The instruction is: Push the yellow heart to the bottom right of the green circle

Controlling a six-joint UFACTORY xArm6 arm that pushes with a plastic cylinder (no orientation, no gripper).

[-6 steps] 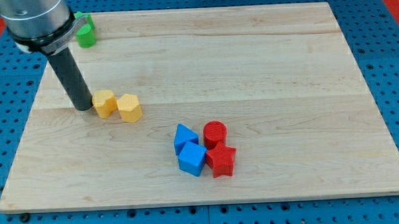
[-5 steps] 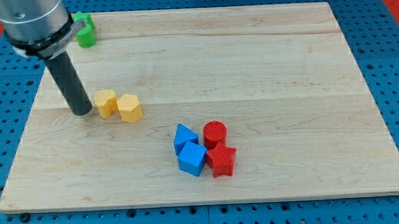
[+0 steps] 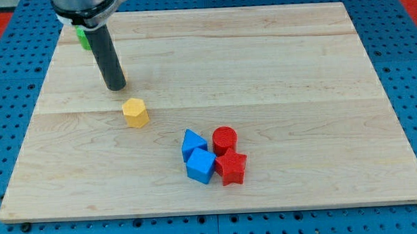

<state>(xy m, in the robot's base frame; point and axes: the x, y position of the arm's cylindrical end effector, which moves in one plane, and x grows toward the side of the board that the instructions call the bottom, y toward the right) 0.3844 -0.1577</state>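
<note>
My tip (image 3: 117, 86) rests on the wooden board (image 3: 277, 72) in the upper left part of the view. A yellow hexagon block (image 3: 135, 112) lies just below and to the right of the tip, apart from it. No yellow heart shows in this frame; the rod may be hiding it. Only a sliver of the green block (image 3: 82, 39) shows at the view's top left, behind the upper part of the rod, so I cannot make out its shape.
A cluster of blocks sits below the board's centre: a blue triangular block (image 3: 193, 142), a blue cube (image 3: 201, 166), a red cylinder (image 3: 224, 139) and a red star (image 3: 232, 167). Blue pegboard surrounds the board.
The rod has moved up and to the right. The yellow block that lay left of the hexagon no longer shows. The hexagon has not moved. The green block is now mostly covered by the rod.
</note>
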